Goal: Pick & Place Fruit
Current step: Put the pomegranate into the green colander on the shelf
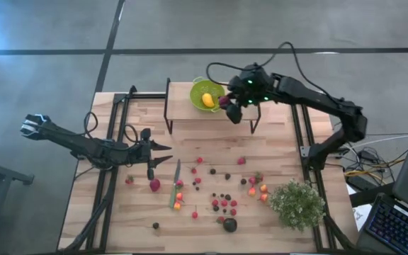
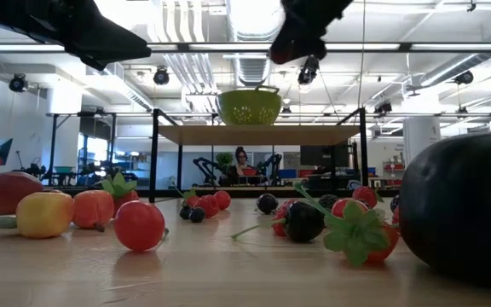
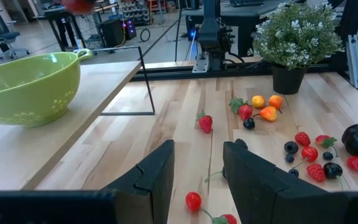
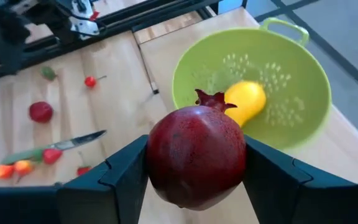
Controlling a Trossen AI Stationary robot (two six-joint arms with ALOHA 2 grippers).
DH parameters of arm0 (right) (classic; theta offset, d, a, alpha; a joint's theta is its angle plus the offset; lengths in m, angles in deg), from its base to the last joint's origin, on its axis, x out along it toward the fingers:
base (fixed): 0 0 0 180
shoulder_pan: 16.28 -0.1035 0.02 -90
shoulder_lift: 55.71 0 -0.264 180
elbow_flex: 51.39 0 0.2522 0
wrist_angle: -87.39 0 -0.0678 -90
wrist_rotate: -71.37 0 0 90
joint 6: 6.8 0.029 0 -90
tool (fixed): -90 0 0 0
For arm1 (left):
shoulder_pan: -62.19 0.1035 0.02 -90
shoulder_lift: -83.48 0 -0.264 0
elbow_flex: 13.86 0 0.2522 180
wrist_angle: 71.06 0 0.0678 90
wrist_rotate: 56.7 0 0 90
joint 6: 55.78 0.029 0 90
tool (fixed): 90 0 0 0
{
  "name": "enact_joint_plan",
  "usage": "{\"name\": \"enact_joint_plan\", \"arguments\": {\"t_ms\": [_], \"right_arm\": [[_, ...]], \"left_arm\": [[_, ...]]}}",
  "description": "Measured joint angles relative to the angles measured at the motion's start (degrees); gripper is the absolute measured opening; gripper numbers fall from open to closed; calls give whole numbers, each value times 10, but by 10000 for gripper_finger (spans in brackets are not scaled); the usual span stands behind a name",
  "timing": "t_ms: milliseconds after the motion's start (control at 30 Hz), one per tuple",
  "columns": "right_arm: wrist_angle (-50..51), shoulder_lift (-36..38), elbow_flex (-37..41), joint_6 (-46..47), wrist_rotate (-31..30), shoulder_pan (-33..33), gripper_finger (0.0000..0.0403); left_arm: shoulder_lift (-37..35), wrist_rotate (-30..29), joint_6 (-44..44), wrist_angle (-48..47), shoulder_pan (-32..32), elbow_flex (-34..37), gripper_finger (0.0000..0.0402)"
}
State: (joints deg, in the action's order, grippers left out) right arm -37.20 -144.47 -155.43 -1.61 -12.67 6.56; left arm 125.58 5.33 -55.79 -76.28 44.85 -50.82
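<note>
My right claw (image 4: 194, 168) grips a pomegranate (image 4: 196, 155) across its widest part, one finger on each flank, crown pointing toward the green colander (image 4: 291, 93). It looks hard-skinned, round and smooth; I judge it heavier than the berries and liable to roll or slip if the grip sits off the equator, so the middle is the place to hold it. It hangs just beside the colander's near rim, not yet over the bowl. The colander stands on a raised shelf (image 1: 183, 117) at the far edge of the table (image 1: 211, 212) and holds one yellow fruit (image 4: 246, 101), nothing else I can see. The small fruit (image 1: 222, 202) lies scattered on the table well apart from the colander, near a knife (image 1: 176, 185) and a potted plant (image 1: 296, 204). My left claw (image 3: 194, 186) hovers open and empty above the table, well apart from the colander.
</note>
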Motion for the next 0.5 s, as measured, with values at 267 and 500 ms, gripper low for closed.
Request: {"name": "enact_joint_plan", "arguments": {"t_ms": [267,500], "right_arm": [[20,-91,-81,-17,-1,23,212],[32,-138,-99,-33,-2,43,224]], "left_arm": [[0,0,0,0,0,0,145],[0,0,0,0,0,0,145]]}}
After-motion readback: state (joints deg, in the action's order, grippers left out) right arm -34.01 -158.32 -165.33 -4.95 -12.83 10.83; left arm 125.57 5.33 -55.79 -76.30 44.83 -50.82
